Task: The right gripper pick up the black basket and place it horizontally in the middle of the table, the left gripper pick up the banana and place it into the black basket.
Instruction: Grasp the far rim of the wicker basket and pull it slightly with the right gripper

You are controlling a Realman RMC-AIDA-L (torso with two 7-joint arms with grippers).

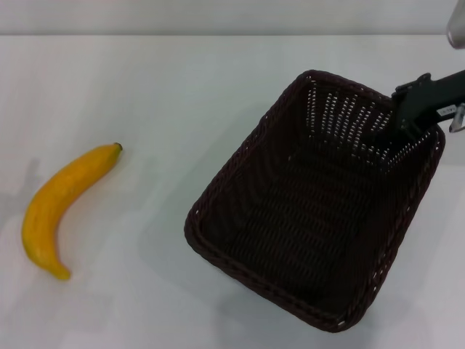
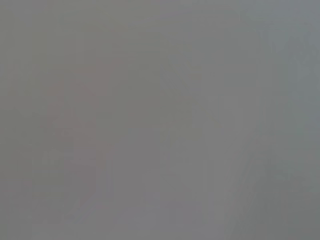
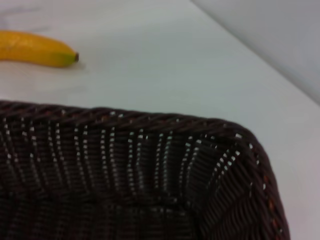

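The black basket [image 1: 305, 218] lies askew right of the table's [image 1: 145, 87] middle, empty, with its long side running diagonally. My right gripper [image 1: 402, 129] reaches in from the right edge and is shut on the rim at the basket's far right corner. The right wrist view looks down along the basket's inner wall [image 3: 125, 150]. The banana [image 1: 62, 203] lies on the table at the far left, stem tip pointing away from me; it also shows in the right wrist view [image 3: 35, 48]. My left gripper is out of view, and the left wrist view shows only plain grey.
The table's far edge meets a grey wall [image 1: 218, 14] at the back. Bare white table [image 1: 152, 218] lies between the banana and the basket.
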